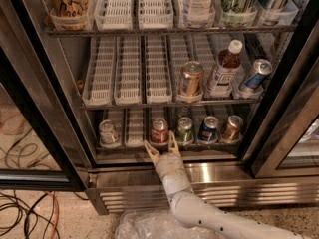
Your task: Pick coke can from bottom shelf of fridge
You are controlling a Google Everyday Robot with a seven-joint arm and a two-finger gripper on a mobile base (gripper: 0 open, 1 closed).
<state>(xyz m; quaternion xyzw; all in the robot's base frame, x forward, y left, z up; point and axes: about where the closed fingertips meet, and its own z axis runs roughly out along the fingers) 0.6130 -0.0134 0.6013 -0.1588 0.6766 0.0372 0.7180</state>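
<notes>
The coke can [159, 131], red with a silver top, stands upright in a lane of the bottom shelf [167, 146] of the fridge [164, 176]. My gripper [161, 146] is open right in front of the can at the shelf's front edge. Its two tan fingers [151, 152] spread to either side of the can's base and do not grip it. The white arm rises from the bottom right.
On the bottom shelf a silver can [107, 132] stands left, and a green can [185, 130], a dark blue can [208, 129] and a copper can [232, 128] stand right. The open glass door [35, 133] is at left. Cables [25, 208] lie on the floor.
</notes>
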